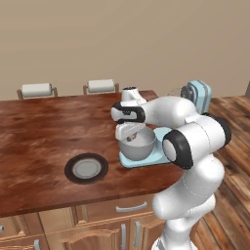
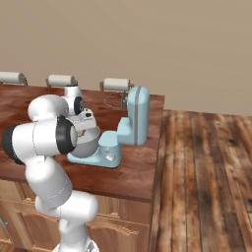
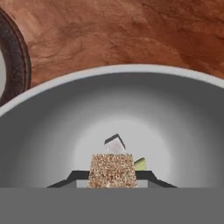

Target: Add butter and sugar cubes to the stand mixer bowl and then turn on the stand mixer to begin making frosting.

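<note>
wooden counter (image 1: 39, 127): dark reddish-brown top over pale cabinet fronts. on it: flat dark round plate (image 1: 86, 168) left; light blue stand mixer (image 2: 125, 129) near the right end.

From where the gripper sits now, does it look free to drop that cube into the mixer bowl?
Probably yes. The gripper holds a sugar cube directly over the open stand mixer bowl, with the whisk tilted up clear of it.

Grey bowl (image 3: 52, 127) on blue mixer (image 2: 134, 118) base; speckled sugar cube (image 3: 111, 169) held above it, butter (image 3: 140, 164) inside.
</note>
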{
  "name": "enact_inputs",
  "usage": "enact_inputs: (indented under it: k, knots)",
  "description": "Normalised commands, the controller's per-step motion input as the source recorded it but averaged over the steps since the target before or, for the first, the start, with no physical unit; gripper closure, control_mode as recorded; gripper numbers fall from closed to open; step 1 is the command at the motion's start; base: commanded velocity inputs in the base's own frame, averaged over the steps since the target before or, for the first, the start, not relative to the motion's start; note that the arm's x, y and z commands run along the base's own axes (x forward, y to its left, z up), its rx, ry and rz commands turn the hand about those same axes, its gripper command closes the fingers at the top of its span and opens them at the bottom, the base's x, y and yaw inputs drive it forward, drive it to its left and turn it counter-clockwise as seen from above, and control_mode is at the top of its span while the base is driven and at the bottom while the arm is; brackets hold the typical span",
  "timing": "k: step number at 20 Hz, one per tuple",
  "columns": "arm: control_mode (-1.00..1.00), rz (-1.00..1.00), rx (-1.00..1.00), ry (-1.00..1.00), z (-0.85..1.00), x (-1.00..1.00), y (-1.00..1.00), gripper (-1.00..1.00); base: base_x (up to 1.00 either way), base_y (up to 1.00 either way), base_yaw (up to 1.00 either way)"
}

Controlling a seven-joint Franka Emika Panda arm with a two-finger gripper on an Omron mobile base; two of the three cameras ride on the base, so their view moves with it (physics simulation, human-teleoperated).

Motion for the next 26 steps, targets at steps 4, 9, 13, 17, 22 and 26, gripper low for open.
enact_inputs:
  k: [4, 9, 13, 17, 22, 26]
  knots:
    - [-1.0, 0.0, 0.0, -0.02, -0.31, 0.06, 0.0, -1.0, 0.0, 0.0, 0.0]
    - [-1.0, 0.0, 0.0, -0.05, -0.06, 0.03, -0.03, -1.0, 0.0, 0.0, 0.0]
    - [-1.0, 0.0, 0.02, -0.15, 0.23, -0.07, -0.03, -1.0, 0.0, 0.0, 0.0]
    - [-1.0, 0.0, 0.05, -0.17, 0.79, -0.26, -0.01, -1.0, 0.0, 0.0, 0.0]
    - [-1.0, 0.0, 0.07, -0.16, 0.86, -0.53, -0.06, -1.0, 0.0, 0.0, 0.0]
    - [-1.0, 0.0, 0.06, -0.06, 0.58, -0.72, -0.41, -1.0, 0.0, 0.0, 0.0]
